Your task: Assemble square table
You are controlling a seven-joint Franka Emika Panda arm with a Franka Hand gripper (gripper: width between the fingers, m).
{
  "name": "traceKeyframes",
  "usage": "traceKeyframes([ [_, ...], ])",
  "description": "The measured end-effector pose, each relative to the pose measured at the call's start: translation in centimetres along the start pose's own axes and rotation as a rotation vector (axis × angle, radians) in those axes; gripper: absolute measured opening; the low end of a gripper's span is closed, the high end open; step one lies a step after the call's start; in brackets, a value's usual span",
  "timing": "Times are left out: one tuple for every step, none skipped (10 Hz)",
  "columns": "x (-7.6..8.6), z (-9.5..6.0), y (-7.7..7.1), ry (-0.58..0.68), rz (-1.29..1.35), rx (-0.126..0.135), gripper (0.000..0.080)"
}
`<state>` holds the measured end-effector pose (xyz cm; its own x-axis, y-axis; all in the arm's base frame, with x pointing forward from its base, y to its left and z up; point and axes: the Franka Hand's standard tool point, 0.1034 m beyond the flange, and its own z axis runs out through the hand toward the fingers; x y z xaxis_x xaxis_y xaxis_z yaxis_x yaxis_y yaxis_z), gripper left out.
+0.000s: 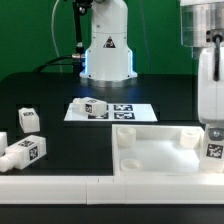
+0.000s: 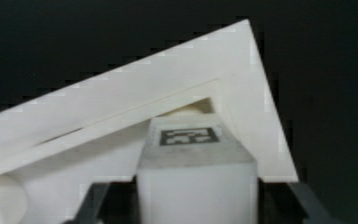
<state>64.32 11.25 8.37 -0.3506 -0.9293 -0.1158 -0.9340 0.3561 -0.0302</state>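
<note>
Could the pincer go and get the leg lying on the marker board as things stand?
Probably not yet. The pincer is shut on another leg at the square panel's corner. Once it lets go, the leg on the marker board lies open with nothing over it.

Exterior view faces the arm's base point(image 1: 107, 55) across the black counter point(image 1: 45, 88); wrist view, very near, shares the white plastic square panel point(image 2: 149, 95) corner and tagged white leg point(image 2: 197, 165).

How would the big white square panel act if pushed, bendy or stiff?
Probably stiff: the square panel has a raised rim. It would likely slide, not tip, since it lies flat and low on the table.
</note>
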Motion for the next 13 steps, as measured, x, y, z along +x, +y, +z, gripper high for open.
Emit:
traceKeyframes([
  [0.0,0.0,0.0,0.004,0.0,0.002,0.0285],
  [0.0,0.0,0.0,0.005,-0.013,0.001,0.0285],
  [0.0,0.1,0.1,0.005,-0.02,0.001,0.0369],
  [-0.1,0.0,0.1,0.004,-0.027,0.0,0.0517],
  [-0.5,-0.8,0.2,-0.003,-0.059,0.003,0.0517],
  [-0.7,-1.9,0.2,-0.013,-0.107,0.007,0.062],
  [-0.9,-2.9,0.1,-0.018,-0.16,0.003,0.0644],
  [-0.8,-2.8,0.1,-0.018,-0.162,0.003,0.0648],
  [-0.8,-2.7,0.2,-0.017,-0.163,0.002,0.0648],
  [-0.8,-2.7,0.2,-0.017,-0.164,0.002,0.0648],
  [-0.8,-2.7,0.2,-0.017,-0.165,0.001,0.0649],
  [-0.8,-2.7,0.2,-0.017,-0.166,0.001,0.0649],
  [-0.8,-2.6,0.2,-0.016,-0.166,0.001,0.0649],
])
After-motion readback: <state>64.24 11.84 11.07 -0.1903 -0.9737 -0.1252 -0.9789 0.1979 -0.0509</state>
